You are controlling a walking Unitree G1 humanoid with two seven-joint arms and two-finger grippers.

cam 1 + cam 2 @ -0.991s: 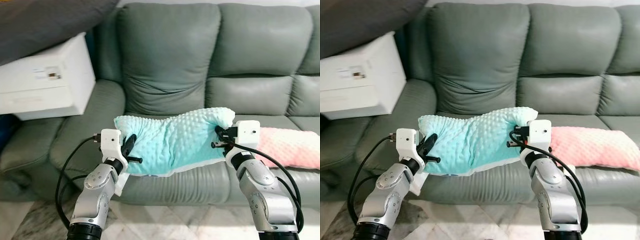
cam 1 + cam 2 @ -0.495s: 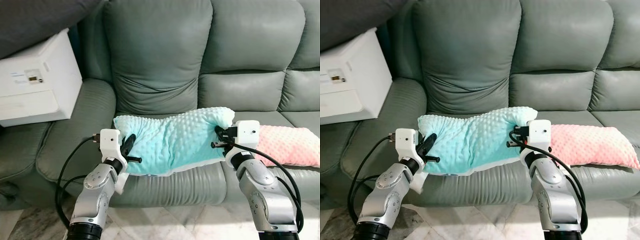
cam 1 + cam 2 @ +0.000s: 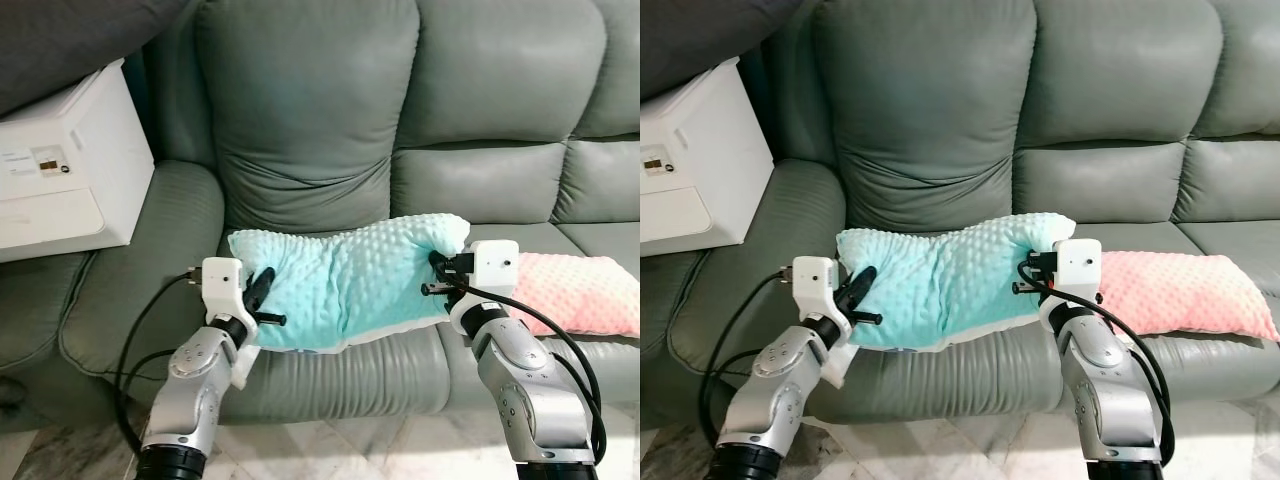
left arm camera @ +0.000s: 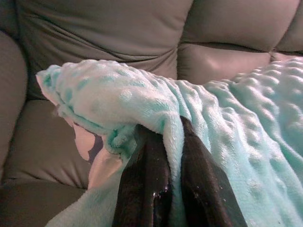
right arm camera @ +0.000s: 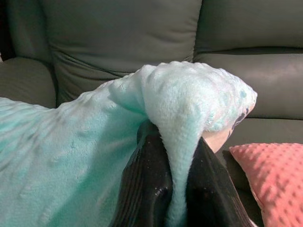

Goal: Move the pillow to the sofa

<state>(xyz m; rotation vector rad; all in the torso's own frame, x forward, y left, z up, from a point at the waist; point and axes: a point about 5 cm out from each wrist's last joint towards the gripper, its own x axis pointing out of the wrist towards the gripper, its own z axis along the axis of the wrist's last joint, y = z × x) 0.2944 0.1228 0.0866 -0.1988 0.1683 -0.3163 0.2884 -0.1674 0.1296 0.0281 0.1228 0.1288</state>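
A mint-green dimpled pillow hangs stretched between my two grippers, in front of the grey-green sofa and over the front of its seat cushion. My left gripper is shut on the pillow's left end, and in the left wrist view a fold of mint fabric is pinched between the black fingers. My right gripper is shut on the pillow's right upper corner; the right wrist view shows the fabric squeezed between its fingers.
A pink dimpled pillow lies on the sofa seat to the right. A white box-shaped appliance rests on the sofa's left armrest, under a dark cushion. Pale marble floor shows below the sofa front.
The camera has shifted, so the sofa now sits further left in view and the white appliance nearer the edge. Both grippers keep the same hold on the mint pillow.
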